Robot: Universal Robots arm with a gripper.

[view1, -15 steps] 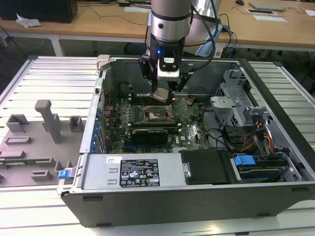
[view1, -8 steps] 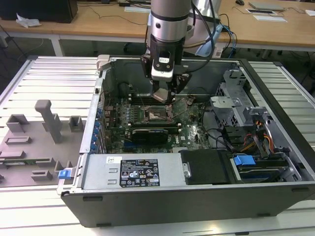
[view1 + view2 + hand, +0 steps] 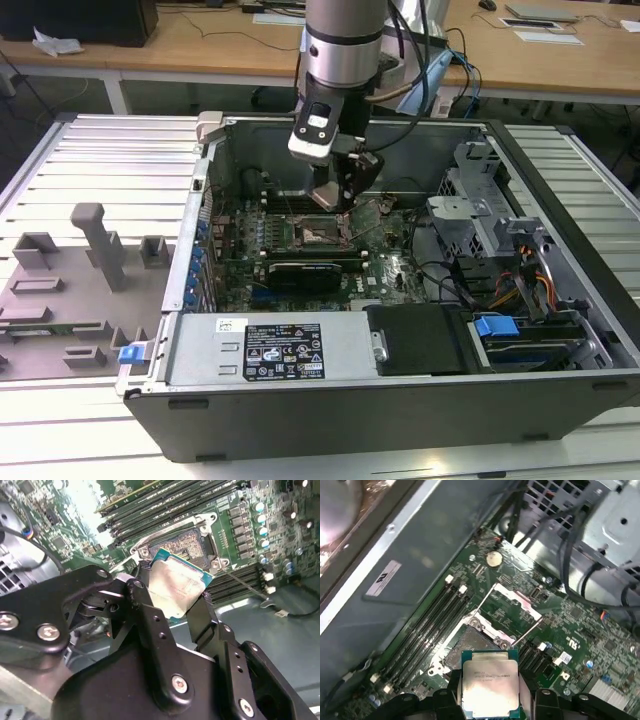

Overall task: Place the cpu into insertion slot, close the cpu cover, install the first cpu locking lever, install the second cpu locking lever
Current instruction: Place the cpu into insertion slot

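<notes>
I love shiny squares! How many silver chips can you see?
1. The cpu is gripped in the hand, close above the slot. Others may be hidden.

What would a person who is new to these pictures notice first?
The silvery cpu sits gripped in the black claw, close to the bare insertion slot. Beside the slot the cpu cover stands raised, all inside an open computer case.

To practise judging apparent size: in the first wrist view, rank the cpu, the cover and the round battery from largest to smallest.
1. cpu and cover: they look alike, and the cpu is nearer the camera, so they are left unranked.
2. battery: plainly smallest.
</notes>
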